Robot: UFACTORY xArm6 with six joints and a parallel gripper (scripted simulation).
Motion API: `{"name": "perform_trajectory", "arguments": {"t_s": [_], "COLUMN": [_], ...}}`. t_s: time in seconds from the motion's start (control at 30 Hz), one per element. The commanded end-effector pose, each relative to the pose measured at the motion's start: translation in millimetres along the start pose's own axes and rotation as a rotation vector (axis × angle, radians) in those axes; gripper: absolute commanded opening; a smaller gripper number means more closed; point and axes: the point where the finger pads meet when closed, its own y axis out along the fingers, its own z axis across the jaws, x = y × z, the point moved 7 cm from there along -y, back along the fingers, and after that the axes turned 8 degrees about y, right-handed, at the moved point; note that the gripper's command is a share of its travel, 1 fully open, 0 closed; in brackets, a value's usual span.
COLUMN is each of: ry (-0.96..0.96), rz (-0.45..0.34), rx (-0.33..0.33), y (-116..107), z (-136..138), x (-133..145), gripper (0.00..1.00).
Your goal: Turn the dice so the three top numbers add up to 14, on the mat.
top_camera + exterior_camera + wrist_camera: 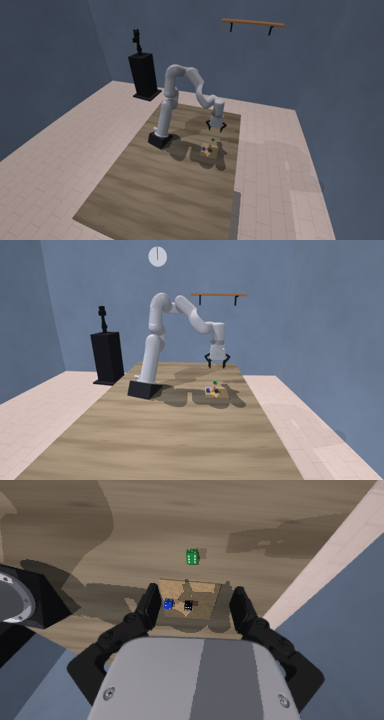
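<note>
The green die (212, 138) (214, 381) (192, 557) lies on the table, off the mat beyond its far edge. A face with two columns of white pips shows in the wrist view. The blue die (203, 148) (208, 390) (168, 604) sits near the left edge of the tan mat (215, 155) (225, 395) (207, 587). The black die (209, 150) (216, 390) (188, 605) sits to its right on the mat. Their top numbers are too small to read. My gripper (215, 130) (216, 367) (195, 594) is open and empty, high above the table.
The arm's black base (159, 140) (144, 390) stands left of the mat. The table's right edge runs beyond the mat's right side. A black pedestal (143, 76) (107, 357) with a small dark arm stands off the table. A shelf (252, 22) (219, 294) hangs on the wall.
</note>
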Motion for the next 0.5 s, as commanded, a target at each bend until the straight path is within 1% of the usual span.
{"name": "perform_trajectory", "arguments": {"t_s": [0.0, 0.27, 0.3, 0.43, 0.47], "ry": [-0.175, -0.371, -0.374, -0.498, -0.498], "rz": [0.012, 0.011, 0.011, 0.011, 0.011], "rx": [0.008, 0.009, 0.009, 0.010, 0.010], "y": [1.1, 3.9, 4.0, 5.8, 5.8], "z": [0.0, -1.0, -1.0, -1.6, -1.6], "x": [0.8, 1.1, 1.1, 1.3, 1.3], "gripper": [1.00, 1.00, 1.00, 1.00, 1.00]}}
